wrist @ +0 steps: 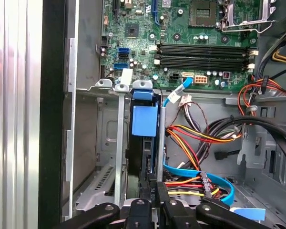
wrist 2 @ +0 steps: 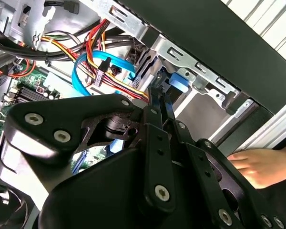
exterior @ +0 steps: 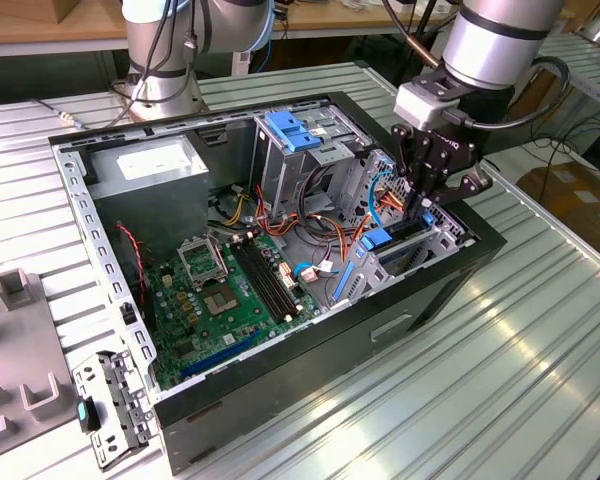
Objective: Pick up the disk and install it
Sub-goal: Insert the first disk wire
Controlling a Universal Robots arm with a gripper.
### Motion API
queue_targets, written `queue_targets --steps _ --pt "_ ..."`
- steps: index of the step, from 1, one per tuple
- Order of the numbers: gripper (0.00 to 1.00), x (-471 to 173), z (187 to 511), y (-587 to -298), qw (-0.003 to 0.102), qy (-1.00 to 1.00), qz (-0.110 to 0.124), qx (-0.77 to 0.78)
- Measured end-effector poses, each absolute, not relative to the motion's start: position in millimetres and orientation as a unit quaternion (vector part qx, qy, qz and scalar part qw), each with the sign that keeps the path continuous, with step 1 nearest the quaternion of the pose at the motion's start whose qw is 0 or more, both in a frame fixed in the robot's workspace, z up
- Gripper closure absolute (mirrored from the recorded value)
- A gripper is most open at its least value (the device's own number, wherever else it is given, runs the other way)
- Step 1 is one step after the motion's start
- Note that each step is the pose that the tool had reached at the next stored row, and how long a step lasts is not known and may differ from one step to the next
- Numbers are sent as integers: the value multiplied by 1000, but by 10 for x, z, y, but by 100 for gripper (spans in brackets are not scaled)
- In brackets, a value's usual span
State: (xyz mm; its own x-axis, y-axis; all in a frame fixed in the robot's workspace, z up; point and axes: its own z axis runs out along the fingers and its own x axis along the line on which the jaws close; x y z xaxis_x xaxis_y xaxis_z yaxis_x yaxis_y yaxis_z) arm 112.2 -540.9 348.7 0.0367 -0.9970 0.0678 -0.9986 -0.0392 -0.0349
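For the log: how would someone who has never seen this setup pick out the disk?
Start at the open computer case lying on the slatted table, then go to its drive cage at the exterior view's right, under the gripper. The disk stands on edge in that cage, dark, with blue plastic rails, unlike the bare metal walls beside it.

An open computer case [exterior: 280, 290] lay on its side on a ribbed metal table [exterior: 500, 350]. The arm's black gripper [exterior: 427, 200] reached down into the drive cage [exterior: 420, 240] at the case's 3 o'clock corner, its fingers set close together on the upper edge of the disk [exterior: 400, 232], which stood on edge in the cage with a blue rail showing. The green motherboard [exterior: 225, 300] filled the case floor toward 7 o'clock. A grey power supply [exterior: 145, 165] sat at 11 o'clock, and a blue ribbed latch [exterior: 295, 130] at 12 o'clock. Orange and red cables [exterior: 325, 232] ran through the middle.
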Motion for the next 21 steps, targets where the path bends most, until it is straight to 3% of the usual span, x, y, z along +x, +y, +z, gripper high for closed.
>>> queue_targets --steps 21 --pt "83 1132 3403 -5424 12 -706 36 707"
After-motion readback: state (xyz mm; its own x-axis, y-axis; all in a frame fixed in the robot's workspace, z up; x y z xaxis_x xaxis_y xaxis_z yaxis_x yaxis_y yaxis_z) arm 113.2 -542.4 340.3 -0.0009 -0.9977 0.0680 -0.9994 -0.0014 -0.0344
